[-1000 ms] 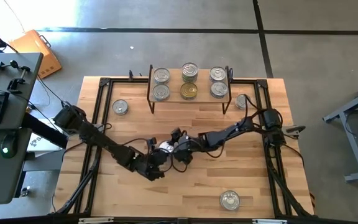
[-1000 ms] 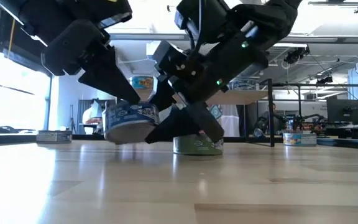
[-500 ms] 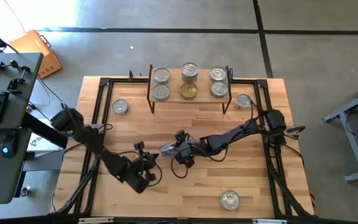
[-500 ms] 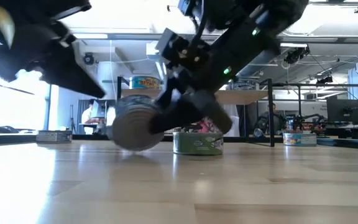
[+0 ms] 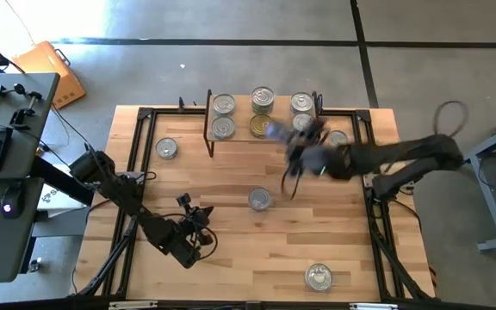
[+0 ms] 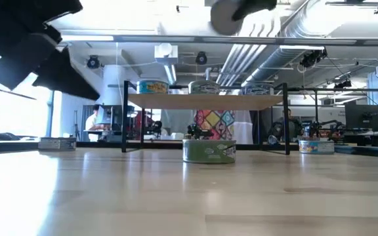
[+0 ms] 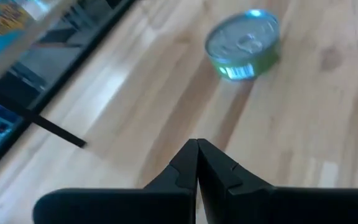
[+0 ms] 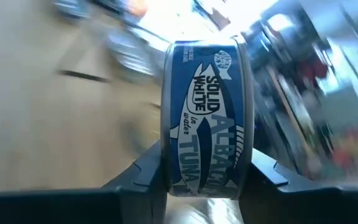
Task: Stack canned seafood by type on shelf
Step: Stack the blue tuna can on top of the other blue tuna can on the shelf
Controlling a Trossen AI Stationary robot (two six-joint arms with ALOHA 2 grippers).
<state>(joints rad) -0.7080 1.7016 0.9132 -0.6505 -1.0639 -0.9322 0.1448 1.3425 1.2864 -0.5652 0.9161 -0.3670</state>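
Left gripper [image 5: 198,243] sits fingers pressed together, empty, low at the table's front-left. 1 green-labelled tin [image 5: 260,200] stands alone mid-table. Right gripper [image 5: 293,148] is clamped on a blue albacore tuna tin [image 8: 207,118], raised just in front of the shelf [image 5: 235,142], which carries 7 tins.

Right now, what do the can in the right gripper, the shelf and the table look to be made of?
The can held in the right gripper: likely metal with a glossy blue printed label reading solid white albacore tuna. The shelf: pale wood-look top on thin black legs, probably metal. The table: light wood planks, smooth, slightly shiny.
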